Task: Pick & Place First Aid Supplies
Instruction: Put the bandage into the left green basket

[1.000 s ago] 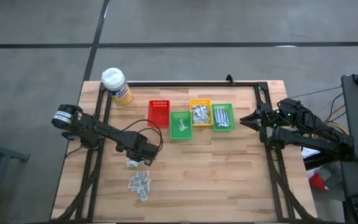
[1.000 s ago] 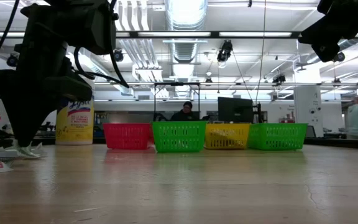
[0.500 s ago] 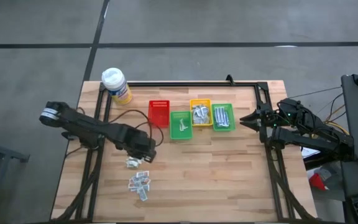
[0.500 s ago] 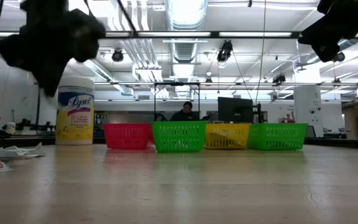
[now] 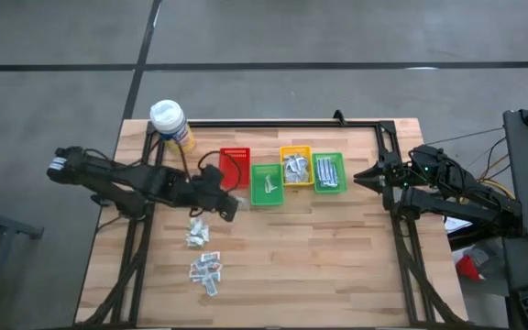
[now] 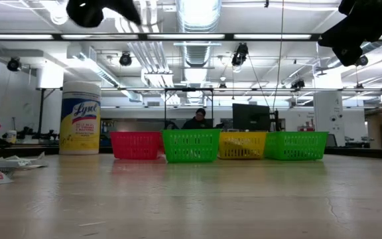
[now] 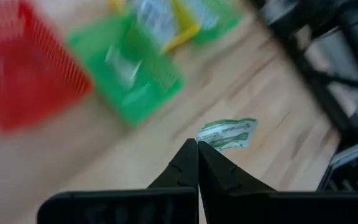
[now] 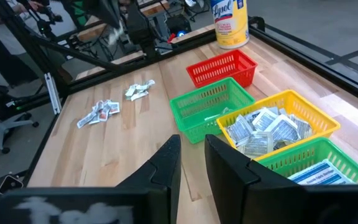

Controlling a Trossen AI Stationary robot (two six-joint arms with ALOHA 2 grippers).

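— What have you got?
— My left hand (image 7: 197, 148) is pinched on a greenish-white sachet (image 7: 227, 133), above the bench (image 5: 337, 247) near the red bin (image 5: 234, 166).
— How does it handle?
— Light, floppy, probably slippery; I grip its edge. My right hand (image 8: 190, 152) waits, slightly apart.

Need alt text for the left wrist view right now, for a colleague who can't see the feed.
The left gripper is shut on a pale greenish-white sachet, held above the wooden table. Beyond it lie a red bin, a green bin holding a few packets, and a yellow bin, all motion-blurred.
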